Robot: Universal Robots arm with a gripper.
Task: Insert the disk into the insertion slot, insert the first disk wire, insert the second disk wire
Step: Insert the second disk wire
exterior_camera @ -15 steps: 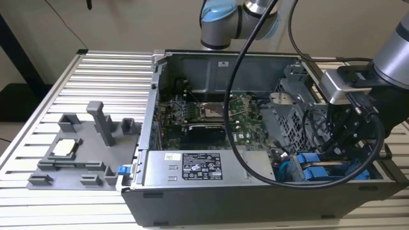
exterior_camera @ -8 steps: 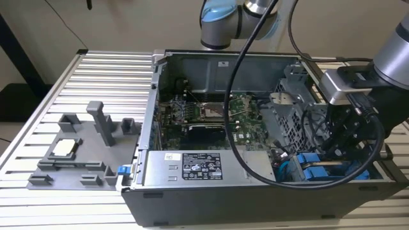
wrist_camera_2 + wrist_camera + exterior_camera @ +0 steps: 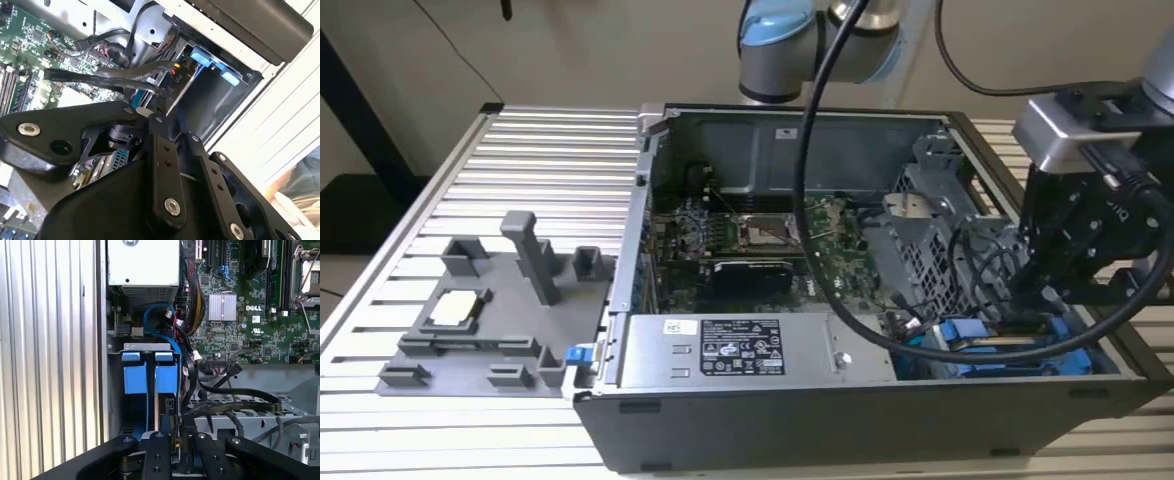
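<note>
Your hand [image 3: 1034, 300] is down inside the open computer case [image 3: 854, 400], at the corner on the exterior view's right, directly over the insertion slot [image 3: 1001, 350]. In the first wrist view the slot [image 3: 150, 375] shows blue rails and tabs, and the disk [image 3: 156, 410] stands on edge in it, between the blue carrier pieces, its thin edge running toward the hand [image 3: 172, 440]. In the second wrist view the black fingers [image 3: 162, 150] converge on a dark connector at the disk's edge [image 3: 175, 95], with a flat black cable [image 3: 100, 77] trailing off across the motherboard [image 3: 30, 50]; they look pressed in on that plug (the contact itself is hidden behind the linkage, so you cannot tell for certain that they pinch it). A blue cable [image 3: 160, 325] loops from the slot toward the silver power supply [image 3: 740, 350]. The case sits on the ribbed aluminium bench [image 3: 520, 200], and a grey fixture tray [image 3: 480, 320] lies well apart, on the exterior view's left.
</note>
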